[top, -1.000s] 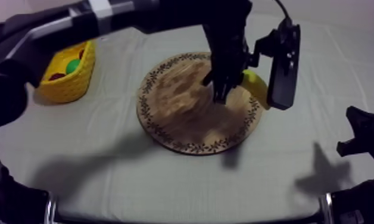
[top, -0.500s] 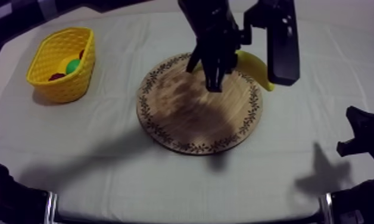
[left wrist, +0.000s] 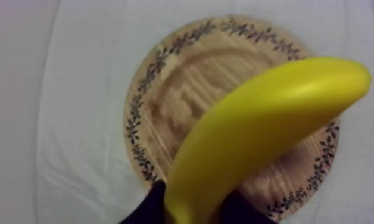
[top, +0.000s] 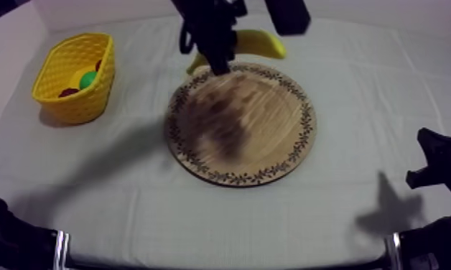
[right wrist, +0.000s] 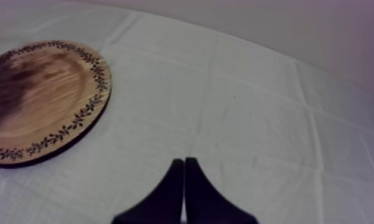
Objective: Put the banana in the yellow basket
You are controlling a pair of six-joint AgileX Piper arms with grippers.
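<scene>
My left gripper (top: 212,52) is shut on the yellow banana (top: 251,44), holding it in the air above the far rim of the round wooden board (top: 240,122). From the left wrist, the banana (left wrist: 255,131) looms large over the bare board (left wrist: 189,83), with black fingers (left wrist: 150,208) clasped on its near end. The yellow basket (top: 76,75) stands at the table's far left with a green and a small red fruit inside. My right gripper (right wrist: 184,173) is shut on nothing, low over the cloth to the right of the board (right wrist: 40,98).
The right arm (top: 440,169) rests at the table's right edge. Bare grey-white cloth lies between the board and the basket and along the front of the table.
My left gripper has lifted the banana off the board's right rim and carried it up and leftward, toward the far side of the board. The right arm has stayed still.
</scene>
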